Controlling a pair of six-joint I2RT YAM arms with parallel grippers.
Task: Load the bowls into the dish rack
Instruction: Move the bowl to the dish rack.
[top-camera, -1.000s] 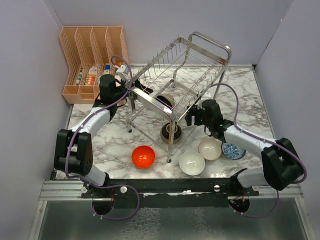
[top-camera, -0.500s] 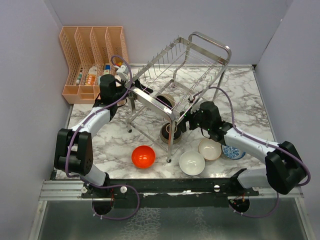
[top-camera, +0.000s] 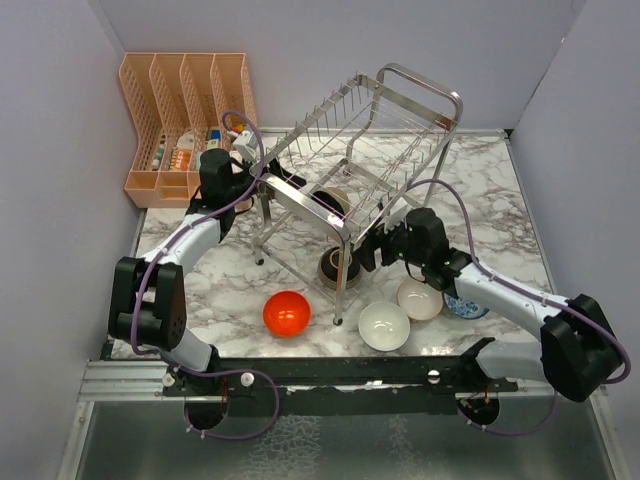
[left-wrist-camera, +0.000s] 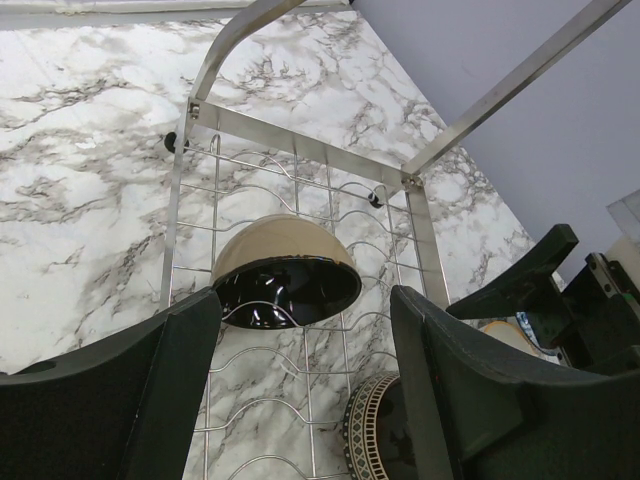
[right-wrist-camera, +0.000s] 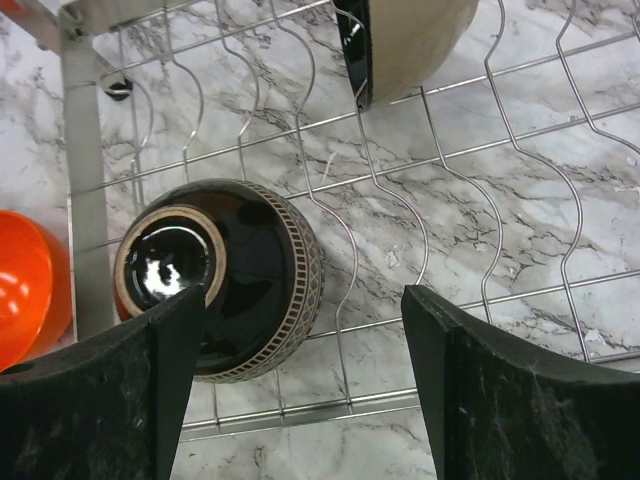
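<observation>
Hovering at the rack's 5 o'clock corner, the right gripper (top-camera: 368, 248) is gaping wide and holding nothing. In its wrist view the two fingers (right-wrist-camera: 95, 400) are framing a dark bowl (right-wrist-camera: 225, 290) with a patterned band. That bowl is sitting base-up and showing through the wires of the dish rack (top-camera: 365, 150) lower tier; cannot tell whether it is resting on the worktop (top-camera: 500, 200) or on the wires.

The left gripper (left-wrist-camera: 300, 400) is also spreading wide, gripping nothing, pointing into the rack from its 9 o'clock side. Between its fingers a cream bowl (left-wrist-camera: 285, 272) with a glossy dark inside is standing on edge in the lower tier, opening facing the left wrist camera. The dark bowl is lying near it, toward 6 o'clock in the top view.

Four more bowls are sitting on the worktop outside the rack, along the near edge:
- The red-orange bowl (top-camera: 287, 313) is sitting at the rack's 7 o'clock.
- The white bowl (top-camera: 384, 326) is sitting at 6 o'clock.
- The beige-pink bowl (top-camera: 420, 297) is sitting just beside the white one, at its 1 o'clock.
- The blue-patterned bowl (top-camera: 470, 303) is sitting at 3 o'clock of the beige-pink one, partly hiding under the right arm.

All four are sitting openings up. The rack is standing at an angle mid-worktop, handle bar at its 1 o'clock end. The peach organiser (top-camera: 185, 110) is standing at 10 o'clock, well apart from the loose bowls.
</observation>
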